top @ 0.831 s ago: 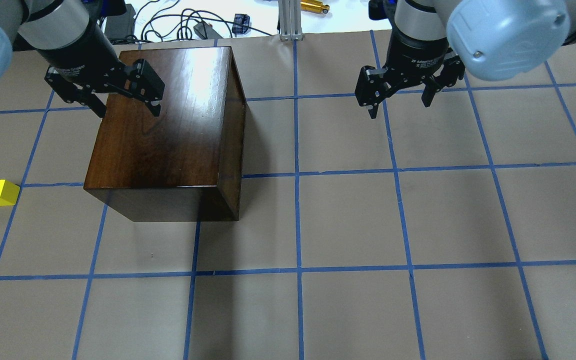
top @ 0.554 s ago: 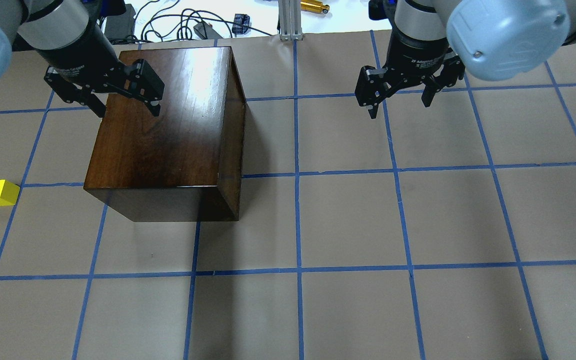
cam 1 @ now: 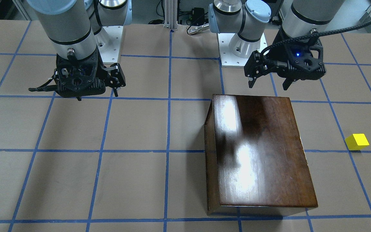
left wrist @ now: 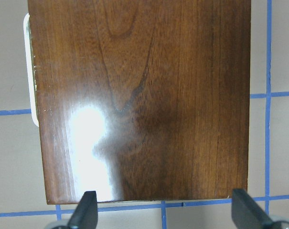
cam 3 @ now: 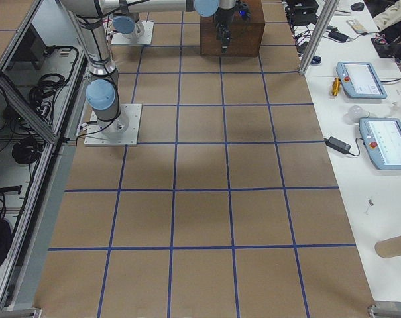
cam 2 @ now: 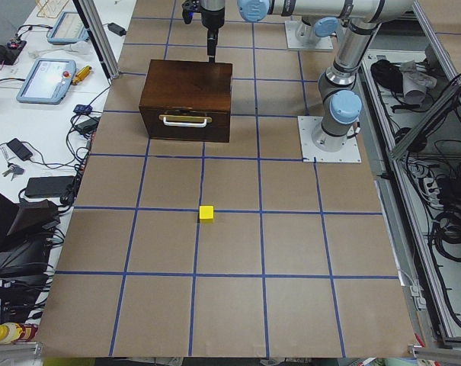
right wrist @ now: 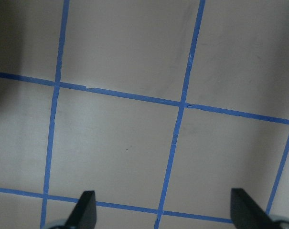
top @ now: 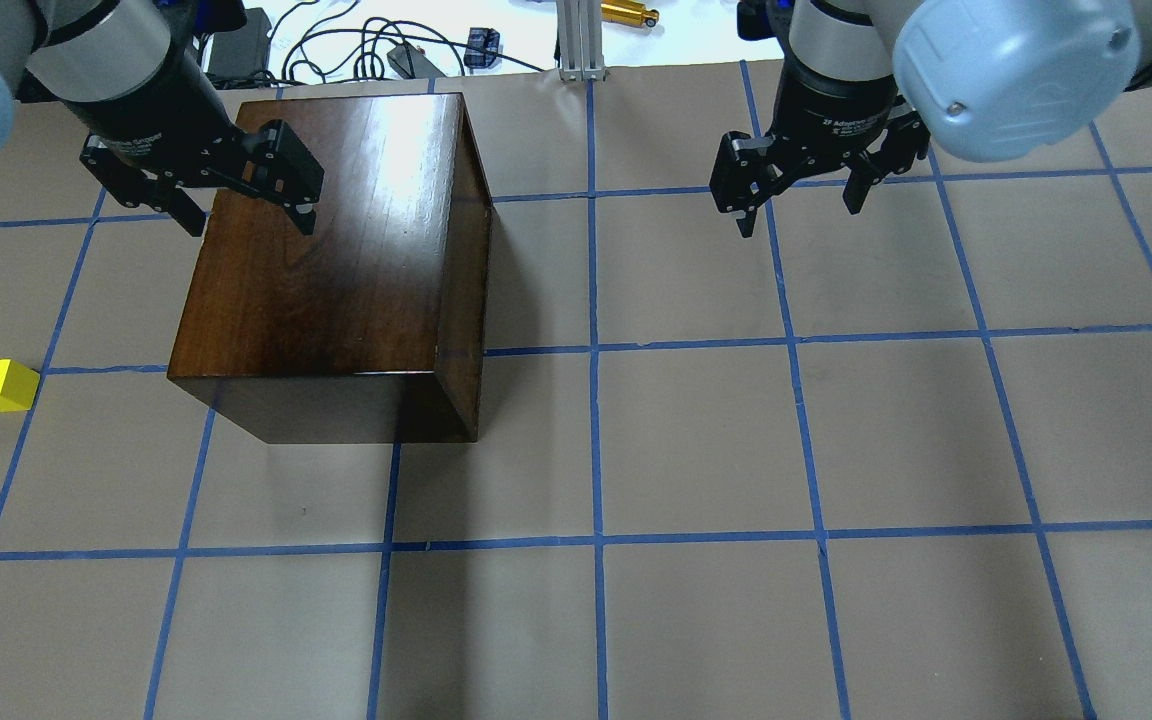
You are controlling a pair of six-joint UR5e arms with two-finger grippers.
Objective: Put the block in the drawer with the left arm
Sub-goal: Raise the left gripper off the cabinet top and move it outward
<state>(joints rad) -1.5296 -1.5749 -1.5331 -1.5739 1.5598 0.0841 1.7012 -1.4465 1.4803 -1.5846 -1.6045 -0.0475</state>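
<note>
The left gripper (top: 250, 220), jaws apart and empty, hangs over the box (top: 336, 290); the drawer (cam 2: 186, 126) is shut and the block (top: 0, 386) untouched.

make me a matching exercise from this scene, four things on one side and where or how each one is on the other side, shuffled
Things:
1. block
2. drawer
3. left pincer
4. right pincer

Place or state:
A. open, over bare paper
B. shut inside the wooden box, handle toward the robot's left
C. lying alone on the paper, apart from the box
D. open, up above the box's top

Pairs: 1-C, 2-B, 3-D, 4-A
</note>
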